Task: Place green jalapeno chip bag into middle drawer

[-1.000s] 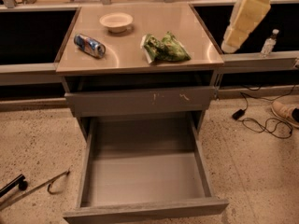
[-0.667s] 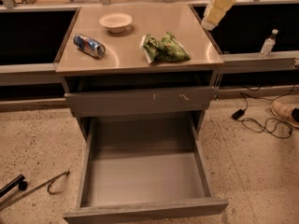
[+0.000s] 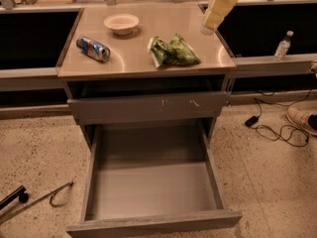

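Note:
The green jalapeno chip bag (image 3: 173, 51) lies flat on the metal counter top (image 3: 143, 66), right of centre. The middle drawer (image 3: 153, 187) is pulled wide open below, and its grey floor is bare. My gripper (image 3: 208, 29) hangs on a pale yellow arm coming down from the top right. It is over the counter's right rear part, a little behind and to the right of the bag, and not touching it.
A blue-and-silver can (image 3: 93, 48) lies on its side at the counter's left, with a pale bowl (image 3: 121, 22) behind it. The scratched drawer front (image 3: 148, 107) above the open drawer is shut. A water bottle (image 3: 282, 44), cables (image 3: 277, 130) and a shoe (image 3: 302, 119) are at the right.
The arm with my gripper has swung left, from beyond the counter's right edge to above its right rear part. The bag, can, bowl and drawer have not moved.

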Available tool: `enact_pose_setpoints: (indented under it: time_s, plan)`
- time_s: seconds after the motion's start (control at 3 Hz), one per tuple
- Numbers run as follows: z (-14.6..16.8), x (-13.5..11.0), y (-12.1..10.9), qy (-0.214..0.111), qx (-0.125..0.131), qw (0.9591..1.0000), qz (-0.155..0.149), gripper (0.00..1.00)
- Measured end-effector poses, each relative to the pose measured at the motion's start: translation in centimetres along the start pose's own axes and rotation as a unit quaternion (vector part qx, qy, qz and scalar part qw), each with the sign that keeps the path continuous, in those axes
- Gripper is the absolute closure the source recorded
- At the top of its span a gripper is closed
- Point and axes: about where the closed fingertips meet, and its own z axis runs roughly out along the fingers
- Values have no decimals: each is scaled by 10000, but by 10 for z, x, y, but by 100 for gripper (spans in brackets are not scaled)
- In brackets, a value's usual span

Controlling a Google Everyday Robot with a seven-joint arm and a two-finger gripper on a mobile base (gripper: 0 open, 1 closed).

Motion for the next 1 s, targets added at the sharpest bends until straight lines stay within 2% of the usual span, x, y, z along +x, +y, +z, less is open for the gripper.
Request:
enact_pose_setpoints:
  time_s: [0.33, 0.67, 1.0]
  plan:
    - [38, -19, -7, -277, -13, 9996, -113, 0]
    - [75, -24, -10, -461, 6, 9989, -3, 0]
    - [103, -15, -11, -475, 41, 9983, 322, 0]
